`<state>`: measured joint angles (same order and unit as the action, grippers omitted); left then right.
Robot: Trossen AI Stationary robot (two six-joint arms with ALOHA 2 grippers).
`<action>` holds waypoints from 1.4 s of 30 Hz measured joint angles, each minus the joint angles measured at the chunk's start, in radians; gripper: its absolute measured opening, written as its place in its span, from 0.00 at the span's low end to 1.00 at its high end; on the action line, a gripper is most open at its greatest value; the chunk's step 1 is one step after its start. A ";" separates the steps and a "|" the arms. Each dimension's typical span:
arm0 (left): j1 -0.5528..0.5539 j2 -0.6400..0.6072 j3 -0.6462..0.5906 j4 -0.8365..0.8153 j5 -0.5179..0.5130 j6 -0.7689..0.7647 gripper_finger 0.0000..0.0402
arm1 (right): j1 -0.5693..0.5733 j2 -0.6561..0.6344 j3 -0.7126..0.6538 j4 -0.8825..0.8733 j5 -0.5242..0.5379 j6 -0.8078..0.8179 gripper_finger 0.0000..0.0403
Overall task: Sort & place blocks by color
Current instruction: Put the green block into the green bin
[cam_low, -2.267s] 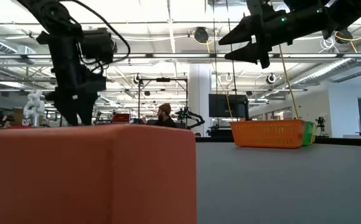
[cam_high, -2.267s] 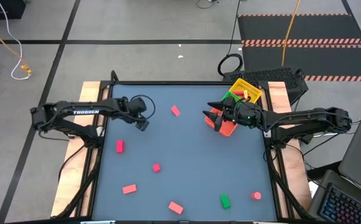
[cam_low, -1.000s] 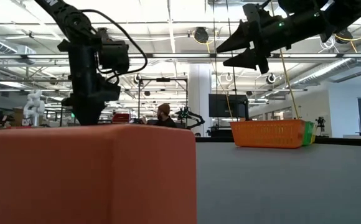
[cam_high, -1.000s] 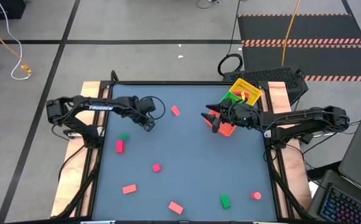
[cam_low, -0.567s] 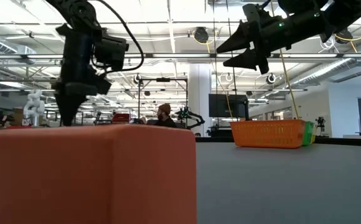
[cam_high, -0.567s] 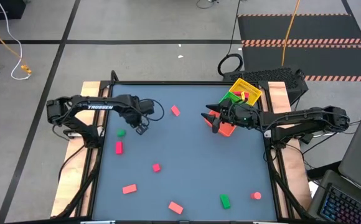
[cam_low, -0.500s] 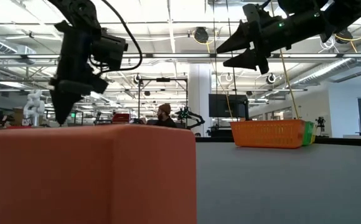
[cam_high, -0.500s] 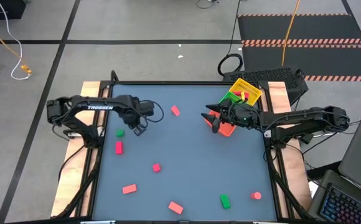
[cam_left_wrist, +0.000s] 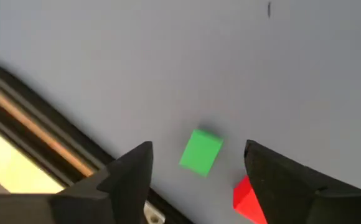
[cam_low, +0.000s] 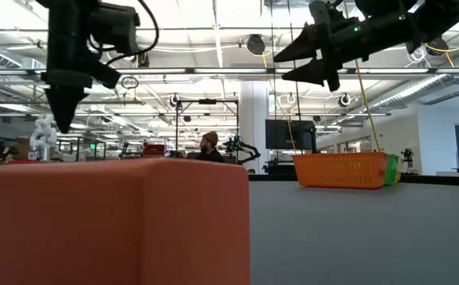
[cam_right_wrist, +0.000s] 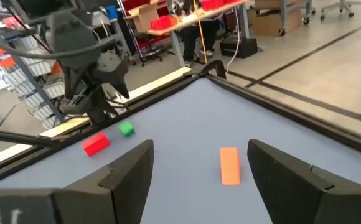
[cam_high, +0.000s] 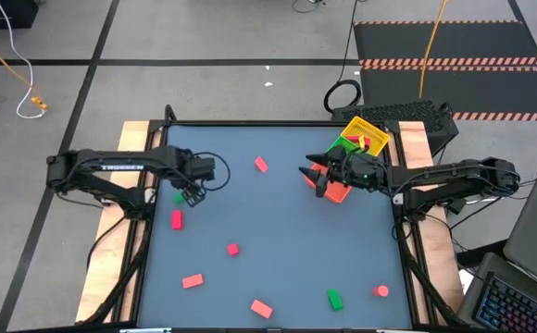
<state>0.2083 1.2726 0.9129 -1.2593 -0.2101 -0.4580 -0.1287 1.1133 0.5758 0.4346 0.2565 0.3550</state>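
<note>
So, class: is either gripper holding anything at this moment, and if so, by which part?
Nothing is held. The left gripper hangs open above a green block lying on the table; the right gripper is open and empty too.

Grey floor (cam_high: 204,37) with dark tape lines; black mat (cam_high: 444,42) edged in hazard stripes.

Matt grey tabletop (cam_high: 278,231); smooth plastic-looking green block (cam_left_wrist: 201,152); wooden edges (cam_high: 131,137).
</note>
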 joint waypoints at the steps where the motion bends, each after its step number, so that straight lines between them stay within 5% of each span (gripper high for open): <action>1: -0.006 -0.003 -0.010 -0.006 -0.001 -0.016 0.66 | 0.000 0.000 0.000 0.007 0.000 -0.001 0.63; 14: -0.021 0.000 -0.224 0.071 0.020 -0.057 0.83 | 0.000 0.000 0.000 0.067 0.001 -0.049 0.63; 42: -0.012 0.049 -0.348 0.282 0.082 -0.221 0.68 | 0.000 0.000 0.000 0.048 0.000 -0.027 0.63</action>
<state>0.1967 1.3212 0.5645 -0.9771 -0.1283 -0.6793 -0.1291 1.1133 0.5755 0.4824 0.2565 0.3283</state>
